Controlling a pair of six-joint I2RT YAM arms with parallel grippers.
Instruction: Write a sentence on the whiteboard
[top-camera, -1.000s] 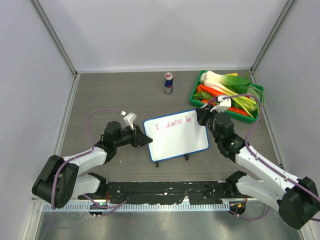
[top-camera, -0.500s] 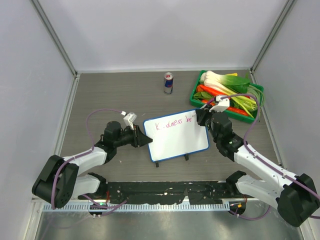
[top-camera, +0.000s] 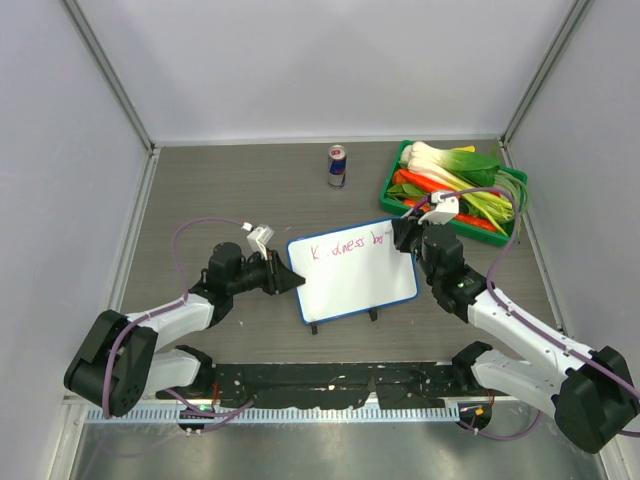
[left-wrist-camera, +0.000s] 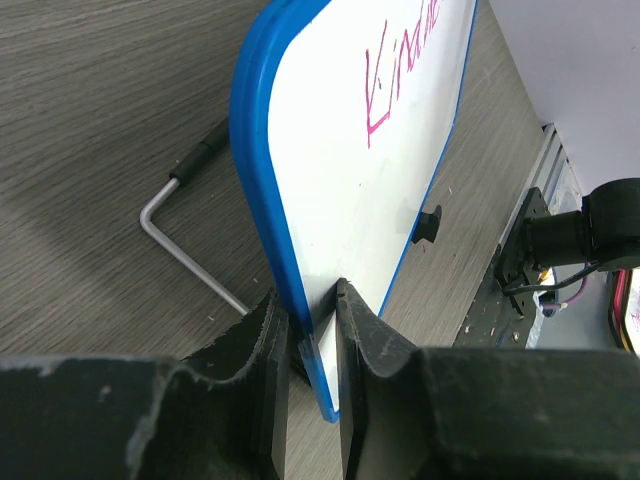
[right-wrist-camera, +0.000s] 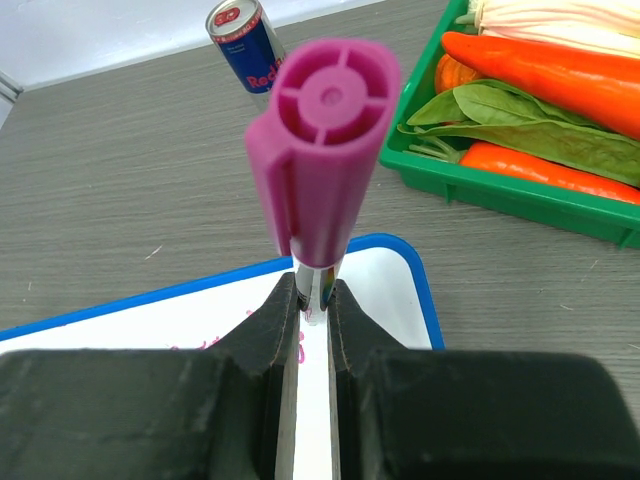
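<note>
The whiteboard (top-camera: 352, 268) stands propped on its little black feet at the middle of the table (top-camera: 200, 190), between the two arms, with the sentence (top-camera: 348, 247) begun in pink along its top edge. One line, apparently starting "Kindness", runs across to the upper right corner, while the white space beneath it is bare. By that showing the writing is partly done, with more words probably to come. The left arm lies low and stretched in from the left, and the left gripper (left-wrist-camera: 310, 298) is clamped on the board's blue left rim to steady it. The right arm reaches forward with its elbow bent, and the right gripper (right-wrist-camera: 312, 290) is clenched on a pink marker (right-wrist-camera: 322, 140) pointed down at the end of the line. Whether the tip touches the board cannot be told. A drink can (top-camera: 338, 165) and a green tray (top-camera: 392, 172) of vegetables sit well behind.
</note>
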